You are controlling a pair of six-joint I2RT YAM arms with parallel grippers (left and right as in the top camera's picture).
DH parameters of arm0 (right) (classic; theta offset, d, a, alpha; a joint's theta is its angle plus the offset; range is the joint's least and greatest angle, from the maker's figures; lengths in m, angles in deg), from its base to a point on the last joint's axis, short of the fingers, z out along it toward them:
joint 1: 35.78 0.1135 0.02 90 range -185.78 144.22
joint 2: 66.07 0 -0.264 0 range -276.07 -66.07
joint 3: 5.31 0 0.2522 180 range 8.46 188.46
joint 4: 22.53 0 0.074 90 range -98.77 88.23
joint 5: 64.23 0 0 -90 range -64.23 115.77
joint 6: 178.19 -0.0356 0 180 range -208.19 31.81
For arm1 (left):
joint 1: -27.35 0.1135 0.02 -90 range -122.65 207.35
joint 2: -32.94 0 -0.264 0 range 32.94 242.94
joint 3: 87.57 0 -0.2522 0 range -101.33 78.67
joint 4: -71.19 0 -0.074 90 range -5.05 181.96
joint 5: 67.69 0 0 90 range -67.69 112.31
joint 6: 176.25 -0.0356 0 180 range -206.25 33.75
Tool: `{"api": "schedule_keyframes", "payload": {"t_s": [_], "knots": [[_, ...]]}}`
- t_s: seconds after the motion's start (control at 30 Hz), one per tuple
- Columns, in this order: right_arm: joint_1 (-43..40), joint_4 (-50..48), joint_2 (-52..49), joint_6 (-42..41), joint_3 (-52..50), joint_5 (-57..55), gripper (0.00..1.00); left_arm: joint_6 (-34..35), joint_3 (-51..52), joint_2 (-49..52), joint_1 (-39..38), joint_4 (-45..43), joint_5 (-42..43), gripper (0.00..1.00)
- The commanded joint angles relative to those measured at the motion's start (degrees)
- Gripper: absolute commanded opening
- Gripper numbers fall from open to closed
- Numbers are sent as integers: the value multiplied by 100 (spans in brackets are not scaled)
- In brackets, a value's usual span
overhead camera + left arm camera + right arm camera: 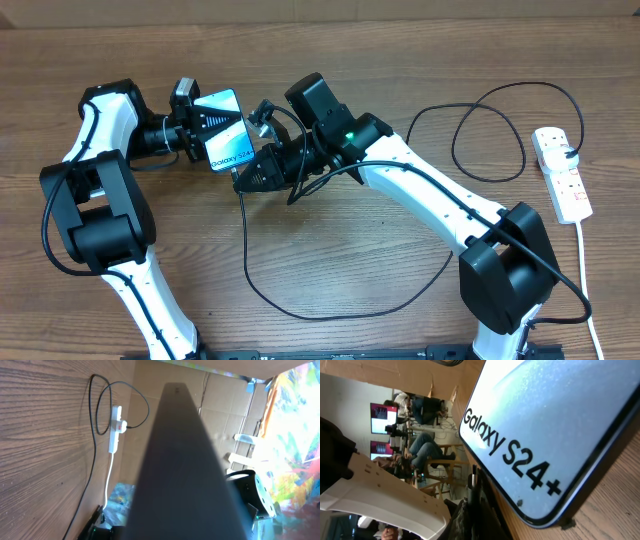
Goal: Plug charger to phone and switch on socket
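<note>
My left gripper (203, 131) is shut on the phone (226, 137) and holds it tilted above the table, its blue-and-white screen facing up. In the left wrist view the phone's dark back (180, 470) hides the fingers. My right gripper (240, 181) sits just below the phone's lower end, shut on the charger (300, 313) near its plug tip (473, 480). That tip stands close beside the phone (545, 425) edge; whether it touches is hidden. The black cable loops across the table to the socket (562, 172), a white strip at the far right.
A thick white cord (585, 275) runs from the socket toward the front edge. The black cable makes a second loop (487, 140) left of the socket (115, 430). Both arm bases stand at the front of the wooden table (330, 250).
</note>
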Motion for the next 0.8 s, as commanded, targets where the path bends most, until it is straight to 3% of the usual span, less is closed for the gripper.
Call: {"api": "schedule_keyframes", "payload": {"t_s": [0.0,0.77], "knots": [[28,-37,-20,-116,-50,-33,4,42,-76,-293,11,26,264,4],[26,-11,-22,-577,-50,-229,4,-144,-76,-293,11,20,258,4]]}}
